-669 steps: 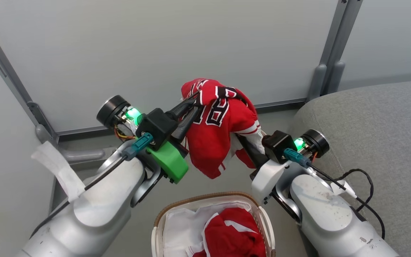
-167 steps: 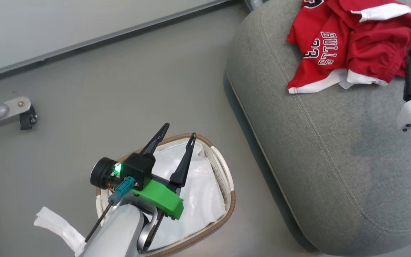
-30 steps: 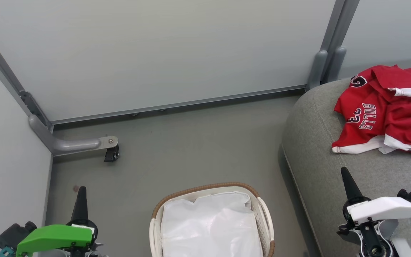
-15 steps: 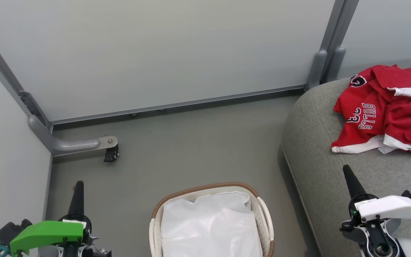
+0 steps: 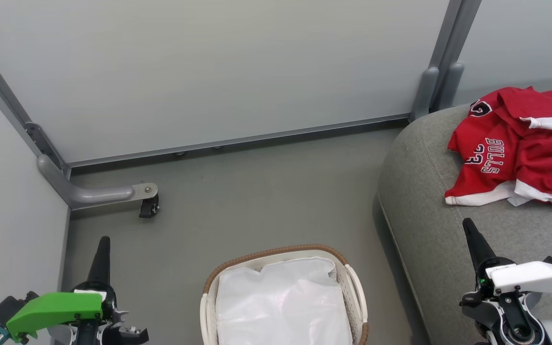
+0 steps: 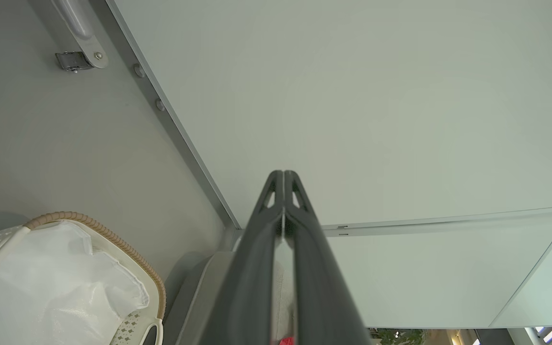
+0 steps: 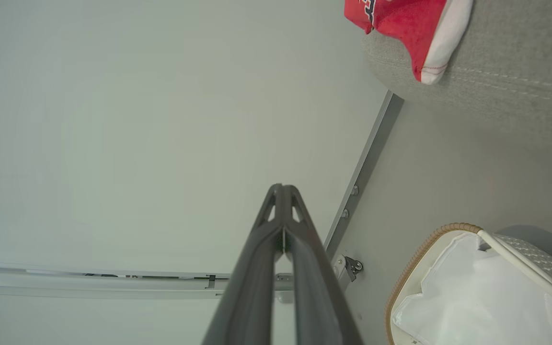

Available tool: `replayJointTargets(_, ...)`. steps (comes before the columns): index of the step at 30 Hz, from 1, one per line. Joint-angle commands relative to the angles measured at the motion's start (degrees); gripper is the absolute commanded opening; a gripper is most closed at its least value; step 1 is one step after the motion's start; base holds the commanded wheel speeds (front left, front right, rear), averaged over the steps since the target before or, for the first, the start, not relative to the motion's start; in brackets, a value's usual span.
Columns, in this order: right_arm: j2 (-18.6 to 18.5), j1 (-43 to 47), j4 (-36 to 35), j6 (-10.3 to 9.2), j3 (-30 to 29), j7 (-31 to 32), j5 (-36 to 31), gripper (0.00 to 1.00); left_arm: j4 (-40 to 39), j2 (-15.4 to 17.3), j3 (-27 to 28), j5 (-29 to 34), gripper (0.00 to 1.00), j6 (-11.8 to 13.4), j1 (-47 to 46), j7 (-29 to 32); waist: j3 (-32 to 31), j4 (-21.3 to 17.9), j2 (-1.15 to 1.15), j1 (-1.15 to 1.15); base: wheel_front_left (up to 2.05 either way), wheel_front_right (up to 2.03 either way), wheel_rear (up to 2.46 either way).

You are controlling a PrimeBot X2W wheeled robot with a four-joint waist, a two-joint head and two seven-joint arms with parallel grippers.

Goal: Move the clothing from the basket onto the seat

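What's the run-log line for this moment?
clothing: on seat | basket: white liner inside | left gripper: shut, empty | right gripper: shut, empty

Clothing [image 5: 515, 146] on seat [image 5: 448, 239], right of basket [image 5: 276, 253]

The red clothing [image 5: 515, 153] lies crumpled on the grey seat [image 5: 448, 239] at the far right. The basket [image 5: 276, 251] stands on the floor [image 5: 257, 191] near me, its white liner [image 5: 281, 306] inside. My left gripper [image 5: 103, 242] is at the near left. My right gripper [image 5: 468, 225] is over the seat's near part.
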Motion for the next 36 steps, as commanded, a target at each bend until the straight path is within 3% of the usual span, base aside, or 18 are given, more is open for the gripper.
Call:
replayJointTargets(1, -0.3, 0.3, -0.6, 0.01, -0.3, 0.4, 1.3, 0.00, -0.5, 0.4, 0.4, -1.2, 0.00, -0.2, -1.4, 0.3, 0.0, 0.0, 0.00, 0.00, 0.00, 0.00, 0.00)
replayJointTargets(28, -0.4, 0.7, -2.0, 0.01, -1.5, 3.2, 12.1, 0.00, -1.2, 0.3, 2.0, -10.7, 0.00, -0.2, -2.4, 3.3, 0.0, -0.2, 0.00, 0.00, 0.00, 0.00, 0.00)
replayJointTargets(36, -0.4, 0.7, -2.0, 0.01, -1.5, 3.1, 11.9, 0.00, -1.1, 0.2, 2.0, -10.5, 0.00, -0.2, -2.3, 3.4, 0.0, -0.2, 0.00, 0.00, 0.00, 0.00, 0.00)
